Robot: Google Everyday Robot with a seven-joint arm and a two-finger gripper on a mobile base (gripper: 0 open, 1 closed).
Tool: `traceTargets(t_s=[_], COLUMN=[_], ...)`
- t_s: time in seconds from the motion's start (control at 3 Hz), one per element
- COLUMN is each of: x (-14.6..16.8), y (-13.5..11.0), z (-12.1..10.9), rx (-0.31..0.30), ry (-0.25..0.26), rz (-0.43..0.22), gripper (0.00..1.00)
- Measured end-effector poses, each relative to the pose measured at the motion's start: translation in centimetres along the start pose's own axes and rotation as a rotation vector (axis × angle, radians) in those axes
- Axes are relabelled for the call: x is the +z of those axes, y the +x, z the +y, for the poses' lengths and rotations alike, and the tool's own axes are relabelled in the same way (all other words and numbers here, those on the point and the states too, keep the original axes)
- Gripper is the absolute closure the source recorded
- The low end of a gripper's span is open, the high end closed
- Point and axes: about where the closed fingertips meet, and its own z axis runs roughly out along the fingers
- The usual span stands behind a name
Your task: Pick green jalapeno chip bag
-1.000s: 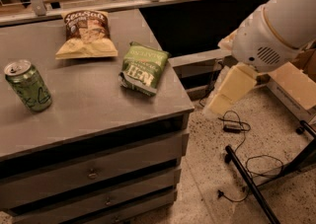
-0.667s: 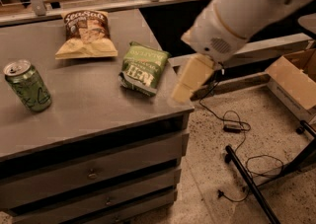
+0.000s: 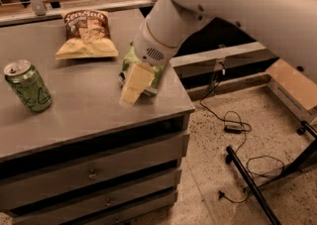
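The green jalapeno chip bag (image 3: 127, 63) lies near the right edge of the grey cabinet top (image 3: 84, 112). My white arm reaches in from the upper right and covers most of the bag; only green strips show at its left and right sides. My gripper (image 3: 132, 87), cream-coloured, points down at the near edge of the bag, still well above the cabinet top.
A green drink can (image 3: 27, 86) stands at the left. A larger tan-and-brown chip bag (image 3: 86, 33) lies at the back. Drawers (image 3: 94, 172) are below the top. On the floor to the right are cables (image 3: 233, 125), a black stand leg (image 3: 252, 189) and a cardboard box (image 3: 294, 83).
My arm has swung left from beside the cabinet to over its top. The gripper now sits over the green bag and hides most of it. The bag, can and tan bag have not moved.
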Motion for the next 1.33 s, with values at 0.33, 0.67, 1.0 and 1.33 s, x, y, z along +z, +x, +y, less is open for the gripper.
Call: traceTargets(t_s=[0.33, 0.67, 1.0, 1.33], x=[2.8, 4.0, 4.4, 4.2], y=[0.4, 1.4, 2.2, 3.3], z=[-0.4, -1.1, -1.9, -3.0], rx=[0.0, 0.011, 0.017, 0.041], ry=[0.024, 0.062, 0.103, 0.133], rz=[0.03, 0.064, 0.101, 0.125], gripper=[0.0, 0.0, 0.0, 0.12])
